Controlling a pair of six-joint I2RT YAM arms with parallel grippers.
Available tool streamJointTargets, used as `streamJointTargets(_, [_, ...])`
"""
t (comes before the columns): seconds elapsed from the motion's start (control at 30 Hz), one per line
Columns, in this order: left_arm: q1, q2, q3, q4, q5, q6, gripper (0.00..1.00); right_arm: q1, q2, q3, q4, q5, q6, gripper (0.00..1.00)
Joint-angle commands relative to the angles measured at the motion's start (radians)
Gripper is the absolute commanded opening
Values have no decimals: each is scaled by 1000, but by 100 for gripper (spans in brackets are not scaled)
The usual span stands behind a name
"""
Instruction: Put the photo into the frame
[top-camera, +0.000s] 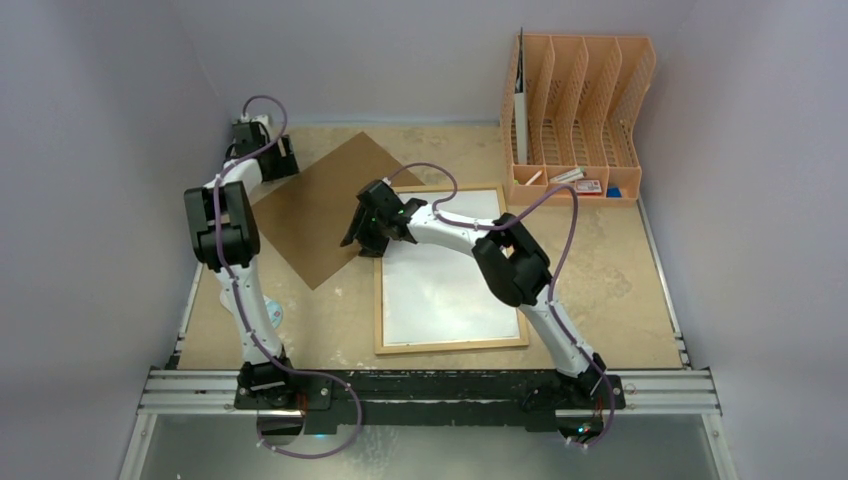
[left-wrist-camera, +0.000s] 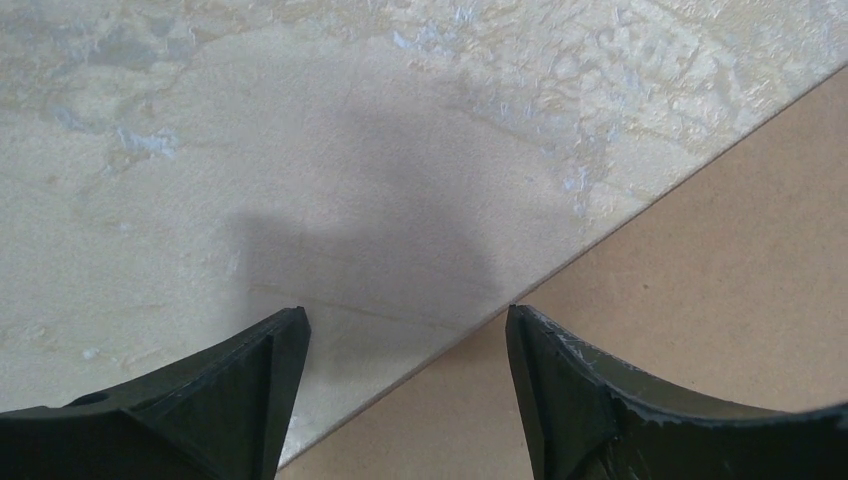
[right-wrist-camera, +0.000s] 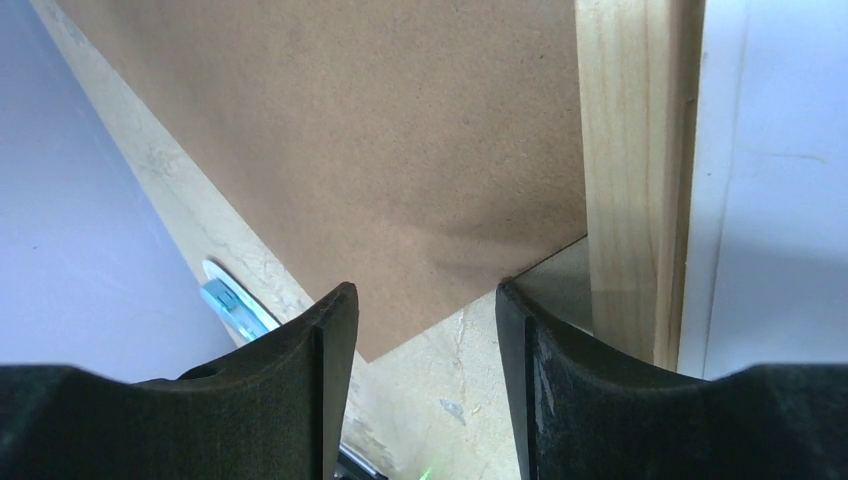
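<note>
The frame (top-camera: 450, 345) lies flat at mid-table, a thin light-wood border round a white inside. Its brown fibreboard back (top-camera: 320, 210) lies apart on the left, turned like a diamond. My left gripper (top-camera: 265, 150) is open at the board's far-left edge. In the left wrist view the board (left-wrist-camera: 720, 280) has its edge running between the gripper's (left-wrist-camera: 405, 320) spread fingers. My right gripper (top-camera: 372, 232) is open and empty at the frame's left side. In the right wrist view it (right-wrist-camera: 425, 300) hovers over bare table between the board's corner (right-wrist-camera: 380, 150) and the wood border (right-wrist-camera: 635, 170). The photo is out of view.
An orange file organiser (top-camera: 575, 100) stands at the back right, with a sheet in its left slot and small items in its front tray. A small blue and white thing (top-camera: 272, 315) lies by the left arm. Walls close in on both sides.
</note>
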Motion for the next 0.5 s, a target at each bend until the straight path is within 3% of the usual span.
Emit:
streamJointTargets(0.0, [5, -45, -56, -132, 20, -53, 74, -12, 51, 27, -75, 102, 40, 56])
streamJointTargets(0.1, [7, -83, -93, -181, -16, -56, 72, -12, 70, 24, -41, 92, 37, 56])
streamJointTargets(0.23, [30, -137, -162, -241, -81, -82, 69, -13, 62, -59, 160, 37, -15, 56])
streamJointTargets(0.47, [80, -225, -330, -251, -98, -84, 65, -13, 96, -58, 209, -10, -111, 56])
